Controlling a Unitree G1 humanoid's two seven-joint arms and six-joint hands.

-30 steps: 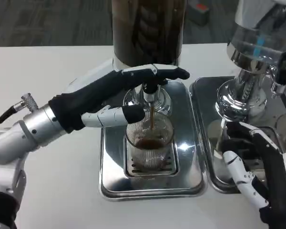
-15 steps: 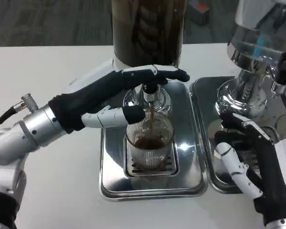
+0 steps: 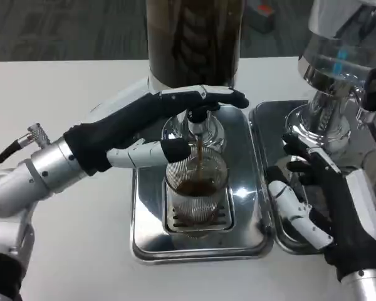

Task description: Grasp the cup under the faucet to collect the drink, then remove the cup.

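A ribbed glass cup stands on the grate of a steel drip tray, right under the faucet. A dark stream runs into it, and brown drink fills its lower part. My left hand reaches in from the left with its fingers laid flat over the faucet's handle. Its thumb hovers above the cup's upper left rim. My right hand hovers to the right of the cup, over the neighbouring tray, with spread fingers that hold nothing. A gap remains between it and the glass.
The dark drink dispenser rises behind the faucet. A second chrome dispenser stands at the right on its own steel tray, close behind my right hand. White table lies left and in front.
My right hand has risen from the lower right corner and moved left toward the cup. The left hand stays on the faucet, and the drink level has crept up.
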